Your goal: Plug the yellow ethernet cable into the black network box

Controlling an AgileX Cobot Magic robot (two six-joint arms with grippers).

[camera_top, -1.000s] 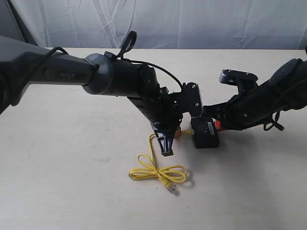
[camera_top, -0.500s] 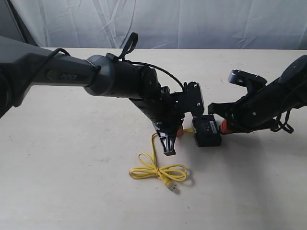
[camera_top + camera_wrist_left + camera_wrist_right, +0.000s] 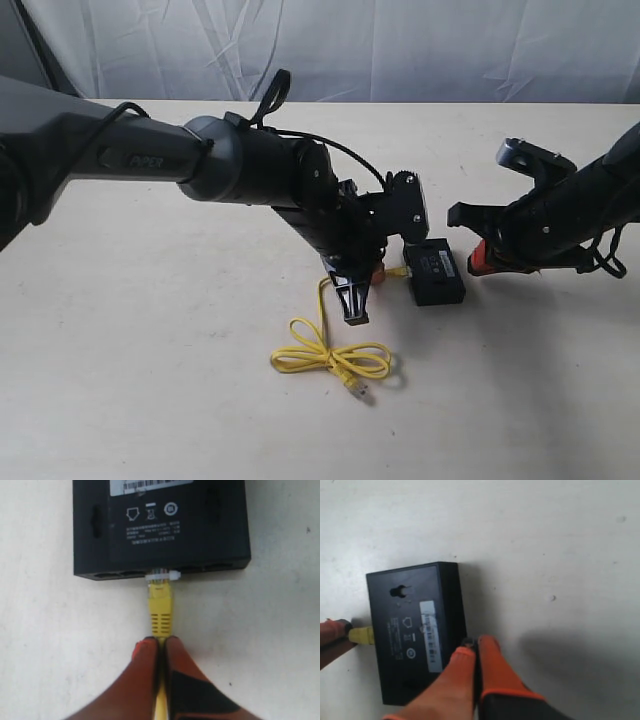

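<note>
At the centre of a pale desk (image 3: 150,380), the black network box (image 3: 436,272) lies flat, label side up, with the yellow ethernet cable (image 3: 330,357) meeting its port side. Seen from across the room, that joint is mostly masked by the bulky left arm (image 3: 250,165), which reaches over the middle and covers the spot where it grips; only a speck of yellow shows beside the box. The wrist camera fills the gap: the left claw (image 3: 159,642) is pinched shut on the cable just behind the yellow boot, and the clear plug (image 3: 161,576) sits at the mouth of a port, how deep cannot be made out. The right claw (image 3: 472,647), its orange fingers (image 3: 495,665) pressed together and holding nothing, has its tips at the box's opposite edge; whether they touch it cannot be told. The white lettering (image 3: 152,530) on the box is too blurred to read. The rest of the cable lies in loose loops on the desk near the left arm, its free end (image 3: 355,390) just beside them. The right arm (image 3: 580,200) is cut off at the frame's edge, and a white sheet (image 3: 400,50) hangs behind.
</note>
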